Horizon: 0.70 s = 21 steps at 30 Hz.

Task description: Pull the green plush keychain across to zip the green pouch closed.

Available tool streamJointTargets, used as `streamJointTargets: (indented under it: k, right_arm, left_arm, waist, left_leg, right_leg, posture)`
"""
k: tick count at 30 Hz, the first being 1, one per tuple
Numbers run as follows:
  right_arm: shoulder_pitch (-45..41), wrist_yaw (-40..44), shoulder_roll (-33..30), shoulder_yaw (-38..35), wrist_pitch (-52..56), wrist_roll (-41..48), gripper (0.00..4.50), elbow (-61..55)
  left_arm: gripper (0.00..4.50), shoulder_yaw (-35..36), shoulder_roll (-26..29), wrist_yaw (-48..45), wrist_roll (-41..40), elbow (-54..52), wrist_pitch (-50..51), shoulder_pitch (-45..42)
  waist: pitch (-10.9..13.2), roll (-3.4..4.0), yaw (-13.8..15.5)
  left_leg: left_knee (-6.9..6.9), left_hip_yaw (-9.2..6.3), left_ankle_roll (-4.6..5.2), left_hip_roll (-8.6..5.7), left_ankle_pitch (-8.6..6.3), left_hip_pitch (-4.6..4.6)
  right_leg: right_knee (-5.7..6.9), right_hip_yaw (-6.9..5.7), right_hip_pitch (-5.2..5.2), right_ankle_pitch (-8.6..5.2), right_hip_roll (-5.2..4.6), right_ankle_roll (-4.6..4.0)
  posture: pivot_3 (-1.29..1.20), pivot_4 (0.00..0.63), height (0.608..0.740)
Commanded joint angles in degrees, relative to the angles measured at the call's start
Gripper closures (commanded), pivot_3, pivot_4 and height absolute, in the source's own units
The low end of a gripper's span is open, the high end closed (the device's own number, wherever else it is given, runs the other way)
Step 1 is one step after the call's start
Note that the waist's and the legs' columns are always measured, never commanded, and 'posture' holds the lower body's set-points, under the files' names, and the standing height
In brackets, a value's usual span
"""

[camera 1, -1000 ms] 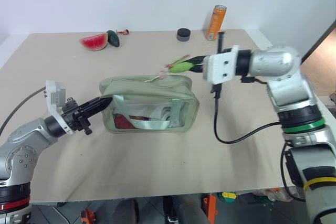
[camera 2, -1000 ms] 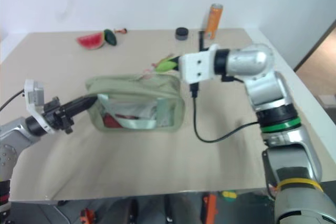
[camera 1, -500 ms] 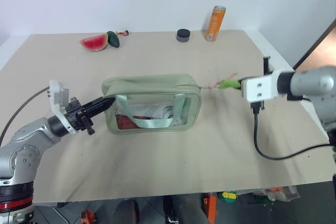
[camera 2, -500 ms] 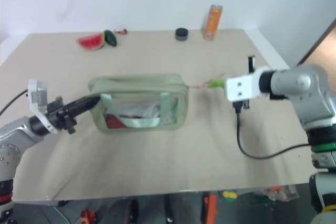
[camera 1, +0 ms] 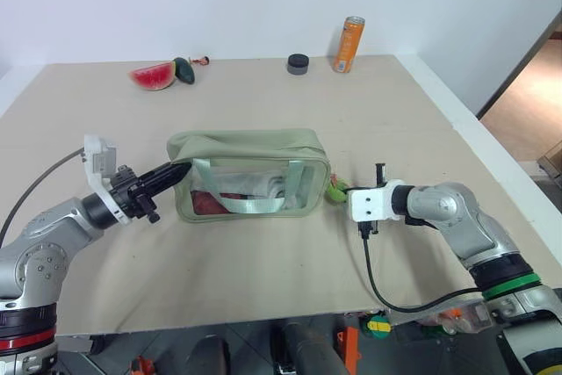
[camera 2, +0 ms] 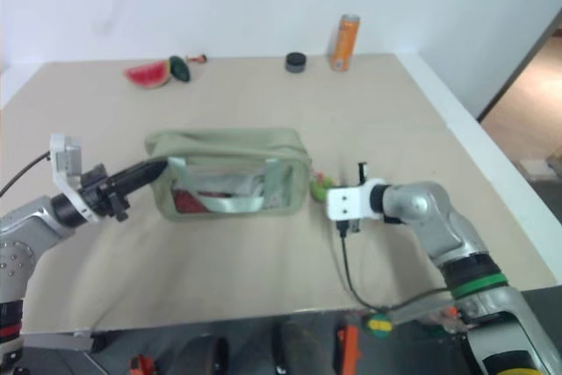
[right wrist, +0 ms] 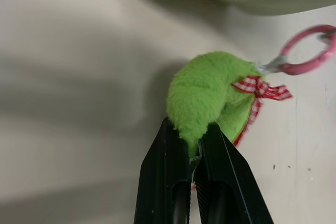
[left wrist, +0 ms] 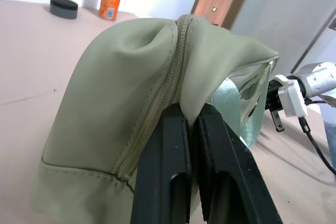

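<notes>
Right pincer pinching green plush keychain, pink ring, checked ribbon

Desk: the pouch lies at centre. Left gripper at the pouch's left end, fingers pinching its fabric beside the zip. Plush keychain on the desk just right of the pouch, nipped by the right gripper. Far edge, left to right: watermelon slice, oval toy touching it, puck, can upright.

Silver arms, white wrist blocks, black claws.
</notes>
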Motion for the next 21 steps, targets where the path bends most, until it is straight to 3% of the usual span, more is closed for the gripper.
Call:
streamJointTargets:
  k: [1,2,3,4,5,6,7,9,11,17,21]
  right_arm:
    - [-2.67,5.25,0.07,-7.79,10.95,12.75,3.80,-4.28]
    - [-3.20,5.98,-0.03,-8.93,12.88,14.77,3.80,-4.68]
    - [-3.52,7.09,-0.44,-9.72,14.54,16.52,3.60,-5.22]
    - [-3.64,8.84,-1.14,-10.63,16.96,18.69,3.11,-6.26]
    - [-3.75,10.60,-1.79,-11.61,20.14,21.03,2.94,-7.45]
    - [-3.70,12.50,-2.53,-12.41,23.85,23.26,2.28,-8.86]
    - [-3.33,14.57,-3.58,-12.88,27.22,25.39,2.19,-10.49]
    - [-2.67,17.31,-5.46,-14.41,33.05,29.41,1.48,-13.15]
    - [-2.07,19.40,-7.22,-15.81,38.32,33.02,1.44,-15.22]
    - [-0.07,24.18,-10.90,-23.81,49.04,44.90,1.44,-16.77]
    - [1.15,22.63,-10.63,-29.87,55.30,51.15,1.44,-16.33]
  left_arm:
    - [3.05,0.55,-0.43,1.37,0.28,0.02,-0.46,-1.61]
    - [3.05,0.53,-0.46,1.42,0.17,0.16,-0.37,-1.77]
    - [2.78,0.48,-0.50,1.50,0.12,0.27,-0.32,-1.96]
    - [2.38,0.44,-0.55,1.76,0.01,0.43,-0.11,-2.20]
    - [2.18,0.40,-0.55,1.80,-0.17,0.44,0.07,-2.38]
    - [1.54,0.36,-0.53,1.79,-0.34,0.38,0.25,-2.52]
    - [1.45,0.32,-0.52,1.80,-0.45,0.29,0.38,-2.61]
    - [0.72,0.60,-0.33,1.72,-1.36,-0.16,1.15,-2.70]
    - [0.06,1.13,-0.06,1.63,-2.14,-0.92,1.65,-2.49]
    - [0.02,4.60,2.49,2.89,-3.04,-3.56,3.16,0.66]
    - [0.02,9.31,4.16,3.40,-4.35,-3.36,3.59,4.19]
  waist:
    - [0.00,0.00,0.01]
    - [0.01,0.01,0.02]
    - [0.01,0.02,0.07]
    - [0.01,0.02,0.09]
    - [0.01,0.02,0.16]
    - [0.01,0.02,0.18]
    - [0.01,0.03,0.22]
    - [0.03,0.05,0.28]
    - [0.03,0.05,0.29]
    - [0.03,0.05,0.14]
    - [0.06,0.08,0.10]
  left_leg:
    - [-0.04,-0.01,0.03,-0.05,0.03,-0.01]
    - [-0.04,-0.01,0.03,-0.05,0.03,-0.01]
    - [-0.05,-0.01,0.03,-0.06,0.03,-0.04]
    - [-0.05,-0.01,0.04,-0.11,0.03,-0.12]
    - [-0.05,-0.02,0.03,-0.11,0.03,-0.14]
    - [-0.05,-0.13,0.07,-0.19,-0.01,-0.36]
    - [-0.08,-0.19,0.09,-0.22,-0.04,-0.39]
    - [-0.09,-0.22,0.18,-0.23,-0.15,-0.46]
    - [-0.10,-0.23,0.24,-0.23,-0.25,-0.48]
    - [-0.07,-0.24,0.22,-0.24,-0.34,-0.50]
    - [-0.07,-0.25,0.22,-0.20,-0.34,-0.45]
  right_leg:
    - [0.00,0.11,0.00,0.00,0.02,0.01]
    - [0.00,0.11,0.00,0.00,0.02,0.01]
    - [0.00,0.15,-0.02,0.01,0.02,0.01]
    - [0.00,0.24,-0.06,0.03,0.02,0.05]
    - [0.00,0.25,-0.07,0.05,0.02,0.07]
    - [0.00,0.33,-0.20,0.19,0.02,0.30]
    - [0.00,0.33,-0.20,0.19,0.02,0.30]
    - [-0.01,0.33,-0.24,0.11,0.02,0.18]
    - [-0.01,0.32,-0.24,0.06,0.02,0.10]
    - [-0.04,0.33,-0.24,-0.01,0.03,0.05]
    - [-0.03,0.31,-0.24,-0.01,0.10,0.05]
  posture:
    - [0.00,0.150,0.740]
    - [0.00,0.150,0.740]
    - [0.00,0.150,0.740]
    - [0.00,0.150,0.740]
    - [0.00,0.150,0.740]
    - [0.00,0.150,0.740]
    - [0.00,0.150,0.740]
    - [0.00,0.150,0.740]
    - [0.00,0.150,0.740]
    - [0.00,0.150,0.740]
    - [0.00,0.150,0.740]
